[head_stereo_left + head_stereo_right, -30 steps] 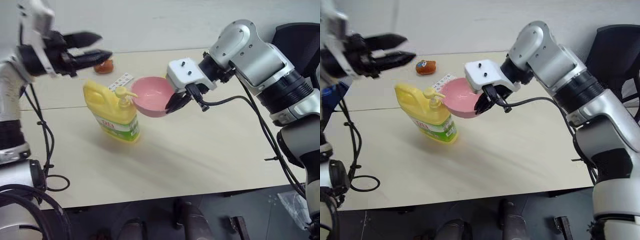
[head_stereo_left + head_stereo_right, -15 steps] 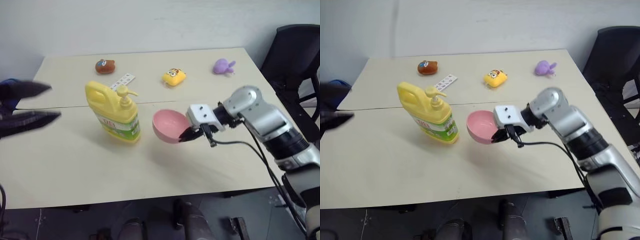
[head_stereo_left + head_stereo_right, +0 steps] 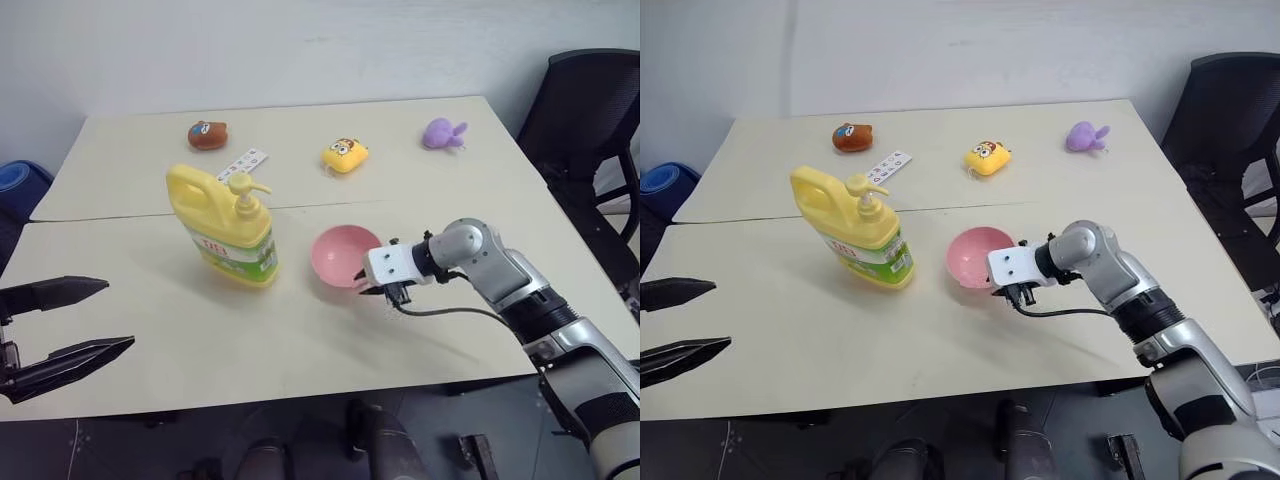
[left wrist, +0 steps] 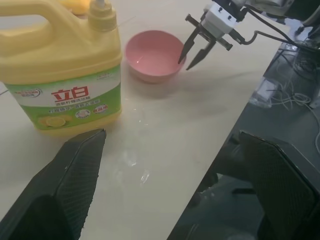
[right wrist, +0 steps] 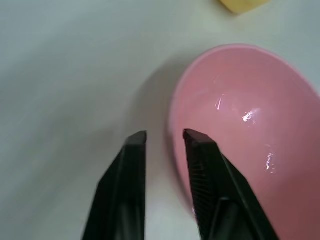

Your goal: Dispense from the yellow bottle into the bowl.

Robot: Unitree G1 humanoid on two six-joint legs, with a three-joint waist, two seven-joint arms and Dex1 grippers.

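Pink bowl (image 3: 343, 255) sits on the table (image 3: 420, 190) just beside the yellow bottle (image 3: 225, 226) — placing step looks finished. Right gripper (image 4: 194, 50) at the bowl's rim, jaws narrowly parted, holding nothing. Left gripper (image 3: 62, 325) well apart from the bottle, jaws wide — next it must press the pump nozzle (image 3: 243, 185).

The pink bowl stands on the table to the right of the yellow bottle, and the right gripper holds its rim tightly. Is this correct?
Not fully. The pink bowl does stand on the table, right of the yellow bottle, but the right gripper no longer clamps the rim. The right wrist view shows its fingers parted astride the rim, with the rim loose between them.
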